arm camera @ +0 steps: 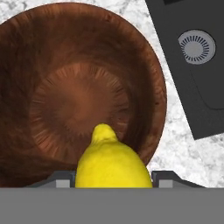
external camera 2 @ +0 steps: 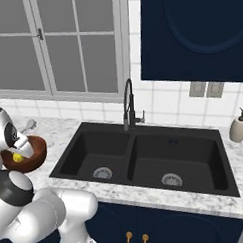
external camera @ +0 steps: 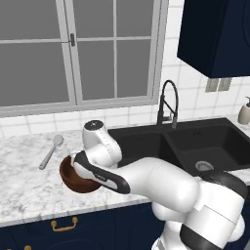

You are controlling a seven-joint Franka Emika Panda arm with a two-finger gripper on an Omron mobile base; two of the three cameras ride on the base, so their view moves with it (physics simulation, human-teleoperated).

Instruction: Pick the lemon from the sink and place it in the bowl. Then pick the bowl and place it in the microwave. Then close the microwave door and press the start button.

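Note:
The reddish-brown wooden bowl (arm camera: 158, 87) stands on the marble counter left of the sink (arm camera: 192, 100). My gripper (arm camera: 113, 180) hangs just above the bowl's inside, shut on the yellow lemon (arm camera: 113, 162), whose tip points toward the bowl's bottom. In the right base view the lemon (external camera 2: 17, 157) shows yellow over the bowl (external camera 2: 38, 147), under my hand. From the left base view my forearm covers part of the bowl (external camera: 73, 184). The black double-basin sink (external camera: 195, 144) (external camera 2: 145, 160) has nothing in it. The microwave is out of view.
A metal spoon (external camera: 51, 152) lies on the counter behind the bowl. The black arched faucet (external camera: 169, 105) (external camera 2: 129, 105) rises behind the sink. A soap dispenser (external camera 2: 239, 127) stands at the far right. A dark upper cabinet (external camera: 215, 34) hangs above the sink's right side.

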